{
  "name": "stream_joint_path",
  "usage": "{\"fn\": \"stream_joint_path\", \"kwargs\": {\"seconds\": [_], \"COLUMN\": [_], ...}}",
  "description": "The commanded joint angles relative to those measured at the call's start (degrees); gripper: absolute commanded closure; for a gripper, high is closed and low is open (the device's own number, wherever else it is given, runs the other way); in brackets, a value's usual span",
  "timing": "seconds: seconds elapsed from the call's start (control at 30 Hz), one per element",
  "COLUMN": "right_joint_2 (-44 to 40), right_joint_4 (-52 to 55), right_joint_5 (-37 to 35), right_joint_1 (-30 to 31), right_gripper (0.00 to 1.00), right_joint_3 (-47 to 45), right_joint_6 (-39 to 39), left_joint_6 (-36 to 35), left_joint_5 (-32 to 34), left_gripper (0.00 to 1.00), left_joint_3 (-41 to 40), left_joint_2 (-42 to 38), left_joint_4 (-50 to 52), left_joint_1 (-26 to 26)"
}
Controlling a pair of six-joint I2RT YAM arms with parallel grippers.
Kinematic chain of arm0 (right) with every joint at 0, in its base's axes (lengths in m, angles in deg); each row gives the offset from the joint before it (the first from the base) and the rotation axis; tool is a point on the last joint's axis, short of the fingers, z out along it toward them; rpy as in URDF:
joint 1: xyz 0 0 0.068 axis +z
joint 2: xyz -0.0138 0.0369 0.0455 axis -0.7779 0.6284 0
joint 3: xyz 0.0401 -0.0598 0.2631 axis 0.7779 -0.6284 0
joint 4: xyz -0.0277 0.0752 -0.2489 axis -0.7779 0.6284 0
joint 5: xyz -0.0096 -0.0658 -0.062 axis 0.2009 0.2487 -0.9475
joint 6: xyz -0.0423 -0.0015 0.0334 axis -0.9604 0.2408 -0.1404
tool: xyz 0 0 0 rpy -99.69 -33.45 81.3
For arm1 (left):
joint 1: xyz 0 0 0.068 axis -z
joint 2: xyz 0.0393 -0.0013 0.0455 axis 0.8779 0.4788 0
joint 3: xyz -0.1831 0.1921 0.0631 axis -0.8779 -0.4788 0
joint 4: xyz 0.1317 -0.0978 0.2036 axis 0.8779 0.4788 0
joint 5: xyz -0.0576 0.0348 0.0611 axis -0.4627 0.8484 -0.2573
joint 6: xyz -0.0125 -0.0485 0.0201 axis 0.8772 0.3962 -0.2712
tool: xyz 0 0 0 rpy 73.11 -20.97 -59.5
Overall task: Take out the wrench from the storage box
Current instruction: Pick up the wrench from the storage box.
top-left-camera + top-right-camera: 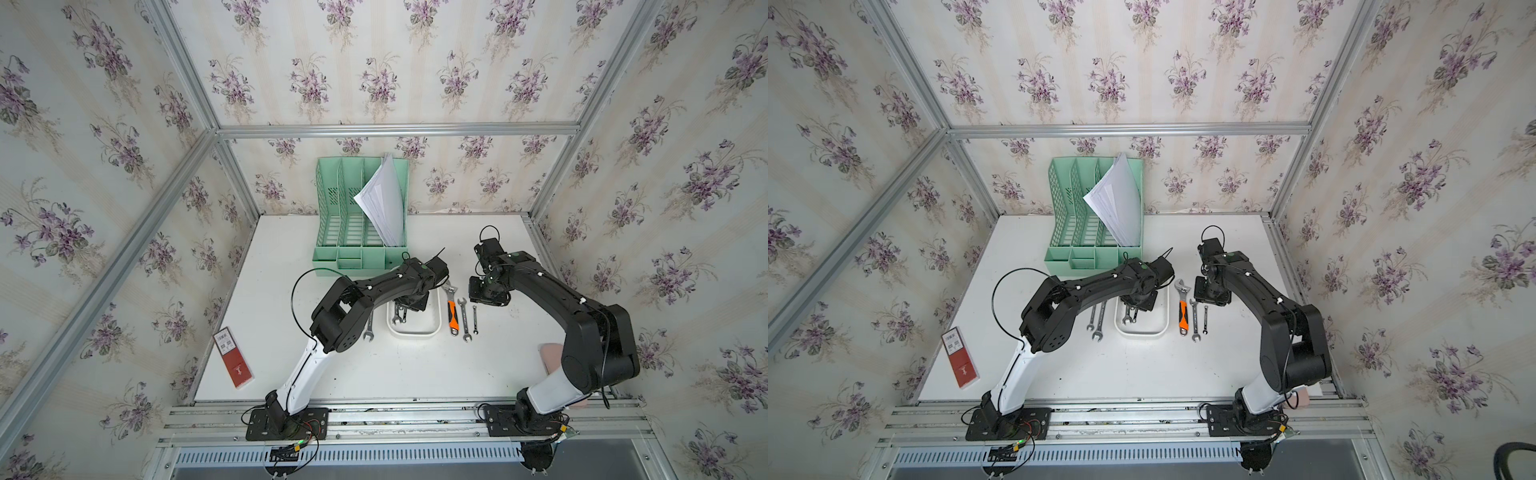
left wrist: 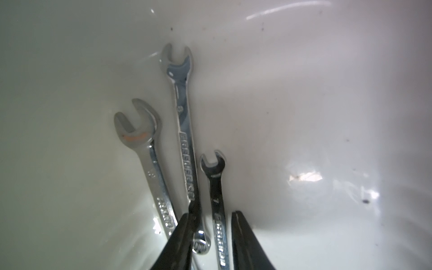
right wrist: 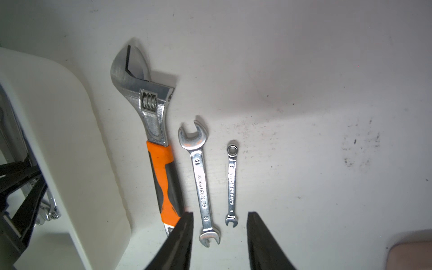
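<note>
Chrome wrench (image 2: 185,131) in white storage box (image 2: 304,93)

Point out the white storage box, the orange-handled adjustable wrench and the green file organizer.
storage box (image 1: 424,322): in a top view, its bare floor.
adjustable wrench (image 3: 160,161): right wrist view, its orange handle.
file organizer (image 1: 1059,266): in a top view, its low front part.
</note>
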Motion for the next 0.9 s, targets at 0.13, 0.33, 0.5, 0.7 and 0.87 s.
{"fn": "stream_joint_path", "kwargs": {"seconds": [0.13, 0.33, 0.5, 0.7, 0.87], "right_joint_2": [0.1, 0.0, 0.5, 0.3, 0.2], "right_joint_4": [0.5, 0.4, 0.3, 0.2, 0.2], "right_joint_5": [0.9, 1.1, 1.5, 1.7, 1.5], "right_joint_1": [-0.1, 0.0, -0.1, 0.0, -0.1], "right_gripper": [0.57, 0.57, 0.58, 0.58, 0.58], "right_joint_3": [0.0, -0.2, -0.2, -0.2, -0.5], "right_joint_6": [-0.1, -0.1, -0.1, -0.2, -0.3], "left_joint_6": [0.0, -1.1, -1.6, -4.2, -4.9], "left_joint_5": [-4.9, -8.4, -10.3, -7.6, -6.7], "left_gripper": [0.69, 0.71, 0.71, 0.70, 0.67], "left_joint_3": [-1.8, -2.7, -3.4, 0.0, 0.6], "left_joint_2": [1.1, -1.6, -4.8, -2.8, -1.2], "left_joint_4": [-2.6, -4.2, -5.4, -3.4, -3.3], "left_joint_1": [0.5, 0.5, -0.5, -2.4, -2.7]}}
